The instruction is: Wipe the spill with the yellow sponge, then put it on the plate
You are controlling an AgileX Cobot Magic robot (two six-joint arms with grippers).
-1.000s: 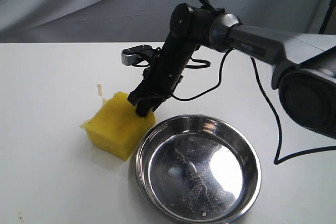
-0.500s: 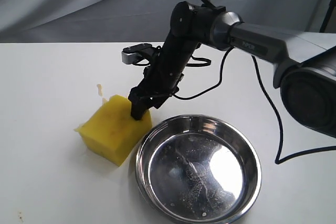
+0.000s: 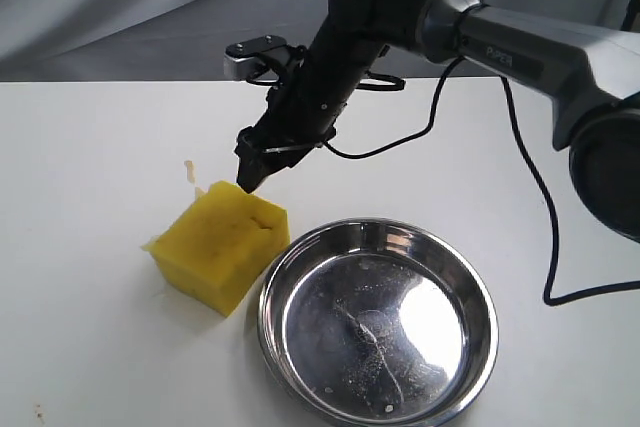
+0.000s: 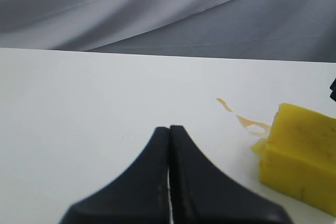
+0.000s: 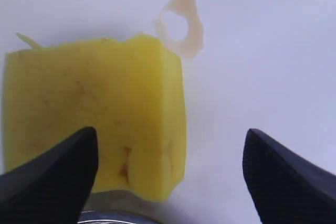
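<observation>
The yellow sponge (image 3: 218,243) rests on the white table, touching the left rim of the steel plate (image 3: 478,285). A thin amber spill (image 3: 189,171) lies just beyond the sponge's far corner. My right gripper (image 3: 252,169) hovers open just above the sponge's top far edge, holding nothing. In the right wrist view the sponge (image 5: 94,114) sits below the open right gripper (image 5: 170,131), with the spill (image 5: 184,24) past it. My left gripper (image 4: 169,128) is shut and empty, high over bare table; the spill (image 4: 247,121) and sponge (image 4: 299,156) lie beyond it to one side.
A black cable (image 3: 535,207) trails from the right arm across the table behind the plate. Grey cloth (image 3: 150,7) hangs behind the table's back edge. A small brown speck (image 3: 40,411) marks the near left of the table.
My right gripper has opened, let go of the sponge and risen up and away from it. The sponge slid slightly left earlier and now lies free.
</observation>
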